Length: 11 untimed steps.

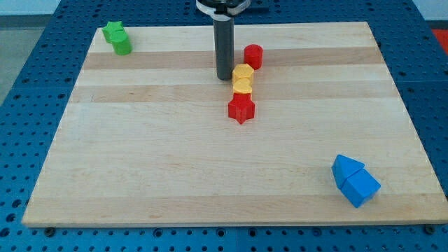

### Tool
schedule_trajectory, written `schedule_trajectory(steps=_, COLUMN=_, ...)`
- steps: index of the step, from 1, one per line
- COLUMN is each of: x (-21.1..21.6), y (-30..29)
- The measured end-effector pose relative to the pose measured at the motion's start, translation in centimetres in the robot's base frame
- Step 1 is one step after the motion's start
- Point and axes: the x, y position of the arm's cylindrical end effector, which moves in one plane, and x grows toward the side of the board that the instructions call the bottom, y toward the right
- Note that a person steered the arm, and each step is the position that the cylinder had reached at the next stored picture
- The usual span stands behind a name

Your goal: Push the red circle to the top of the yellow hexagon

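The red circle (253,55) stands near the view's top centre, just up and to the right of two touching yellow blocks. The upper yellow block (243,73) looks like the hexagon; the lower yellow block (242,87) sits right below it. A red star (241,108) touches the lower yellow block from below. My tip (224,77) rests on the board just left of the upper yellow block, close to it, and down-left of the red circle.
Two green blocks (117,38) sit together at the view's top left corner of the wooden board (140,154). Two blue blocks (355,180) sit together at the view's bottom right. Blue perforated table surrounds the board.
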Motion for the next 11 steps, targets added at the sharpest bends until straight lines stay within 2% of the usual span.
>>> schedule_trajectory(steps=2, x=-0.3, y=-1.4)
schedule_trajectory(steps=3, x=-4.0, y=-3.1)
schedule_trajectory(steps=4, x=-8.2, y=-0.9)
schedule_trajectory(steps=5, x=-11.3, y=3.8)
schedule_trajectory(steps=6, x=-11.5, y=8.5)
schedule_trajectory(steps=7, x=-9.8, y=9.1)
schedule_trajectory(steps=9, x=-6.7, y=8.6)
schedule_trajectory(steps=11, x=-6.6, y=5.2)
